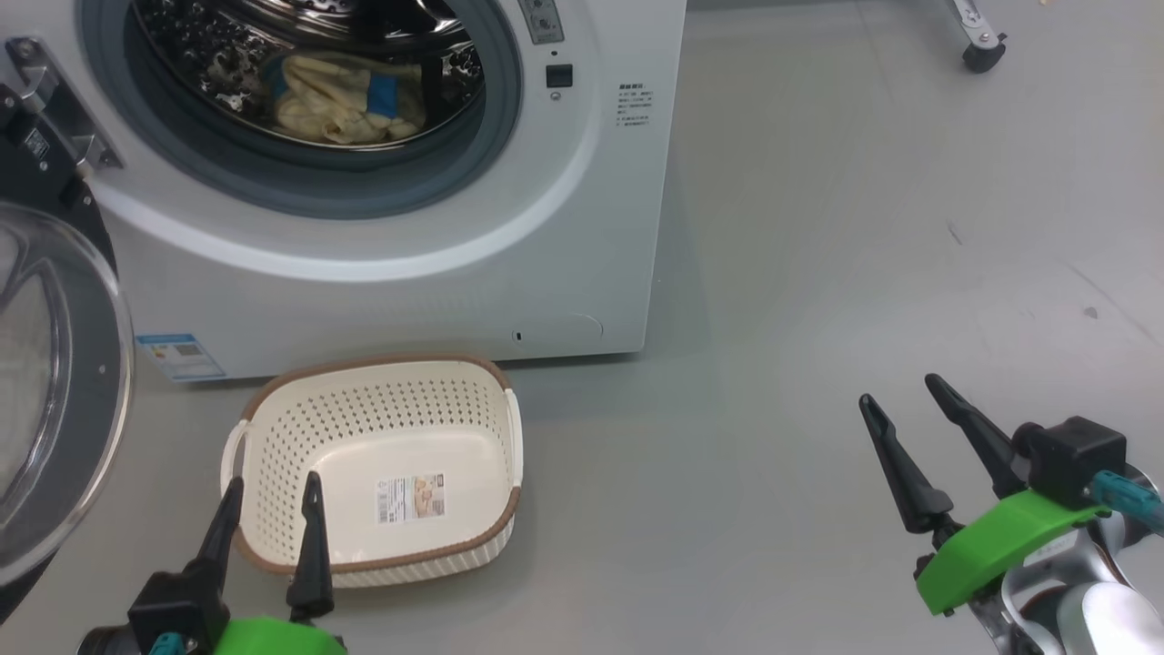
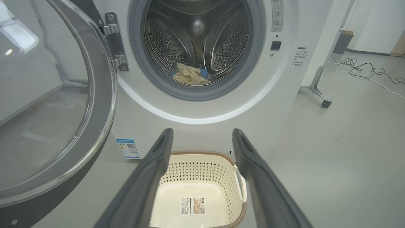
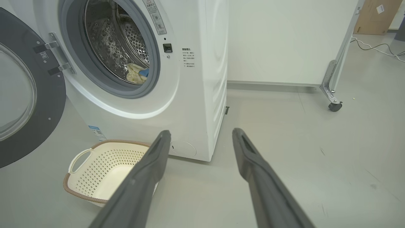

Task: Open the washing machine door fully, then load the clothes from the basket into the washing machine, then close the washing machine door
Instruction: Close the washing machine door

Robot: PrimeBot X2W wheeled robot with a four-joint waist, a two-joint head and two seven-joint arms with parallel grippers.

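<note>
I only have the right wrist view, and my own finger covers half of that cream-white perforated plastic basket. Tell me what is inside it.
Observer: No garments. The basket holds only a small rectangular product sticker on its inside bottom.
Operator: Report the left gripper.
Observer: The left gripper, with its two long dark fingers, is open and holds nothing. It hangs above the basket's near left corner.
Operator: Now tell me where my right gripper sits from above.
Observer: The right gripper is open over the grey floor, well to the right of the basket and apart from it.
</note>
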